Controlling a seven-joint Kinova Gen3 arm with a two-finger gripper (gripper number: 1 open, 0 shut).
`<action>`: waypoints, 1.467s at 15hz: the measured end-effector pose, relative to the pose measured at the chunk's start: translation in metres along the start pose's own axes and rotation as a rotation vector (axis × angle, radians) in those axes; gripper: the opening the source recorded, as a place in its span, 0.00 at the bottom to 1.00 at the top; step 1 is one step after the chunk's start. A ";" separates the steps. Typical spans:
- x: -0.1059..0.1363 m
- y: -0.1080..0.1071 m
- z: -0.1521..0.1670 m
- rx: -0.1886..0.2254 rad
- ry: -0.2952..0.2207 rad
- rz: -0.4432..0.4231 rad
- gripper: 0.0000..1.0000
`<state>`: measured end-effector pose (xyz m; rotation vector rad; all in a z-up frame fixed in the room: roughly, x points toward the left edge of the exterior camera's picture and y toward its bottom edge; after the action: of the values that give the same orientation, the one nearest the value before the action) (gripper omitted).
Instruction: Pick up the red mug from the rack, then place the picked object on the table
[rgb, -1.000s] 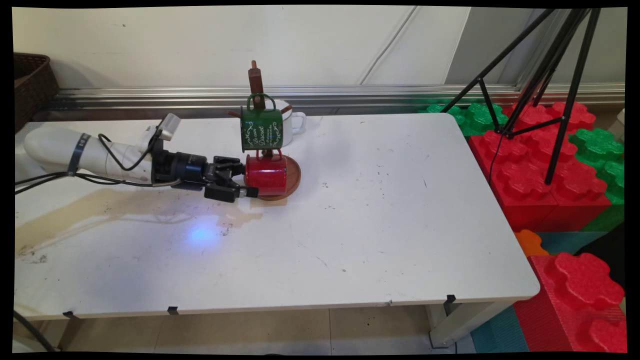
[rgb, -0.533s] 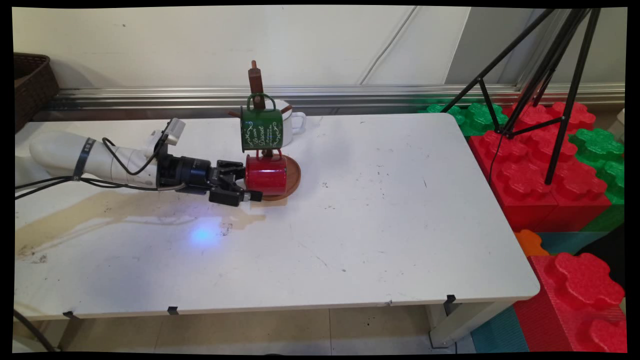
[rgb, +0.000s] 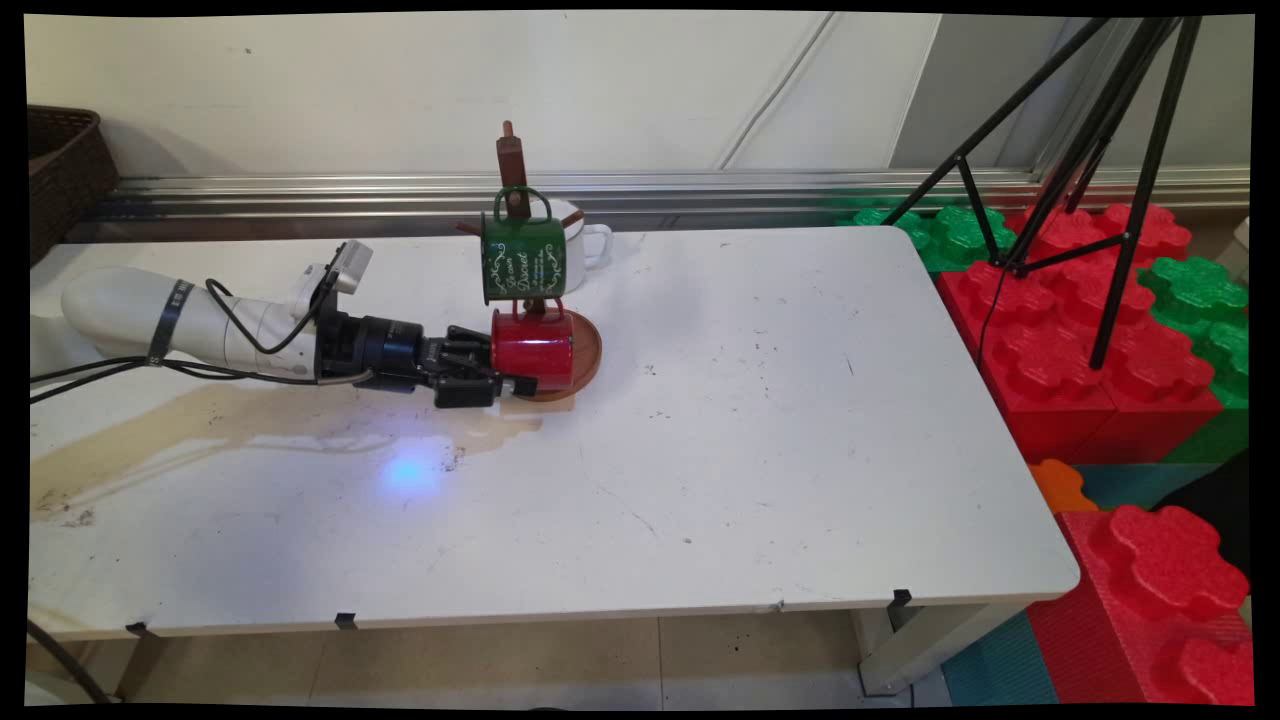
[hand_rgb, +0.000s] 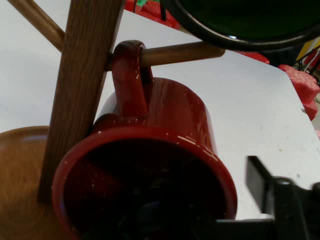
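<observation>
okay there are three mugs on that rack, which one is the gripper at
The red mug, hanging lowest on the rack. The gripper reaches its rim; the green mug hangs above, the white mug behind.

My black two-finger gripper (rgb: 515, 372) reaches level across the table to a glossy red enamel mug (rgb: 533, 349) that hangs by its handle from a low peg of a dark wooden mug tree (rgb: 512, 170). One finger (hand_rgb: 262, 182) lies outside the mug's rim, and the mug's open mouth faces me. Just above it a green enamel mug with white lettering (rgb: 523, 255) hangs from a higher peg.
</observation>
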<state>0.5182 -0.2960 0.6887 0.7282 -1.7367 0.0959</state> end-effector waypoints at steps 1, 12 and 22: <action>0.000 0.001 0.000 -0.001 0.001 -0.001 0.00; 0.004 0.003 -0.002 -0.011 0.011 -0.002 0.00; 0.008 0.010 -0.008 -0.052 0.005 0.016 0.00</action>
<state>0.5192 -0.2883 0.7018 0.6751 -1.7345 0.0633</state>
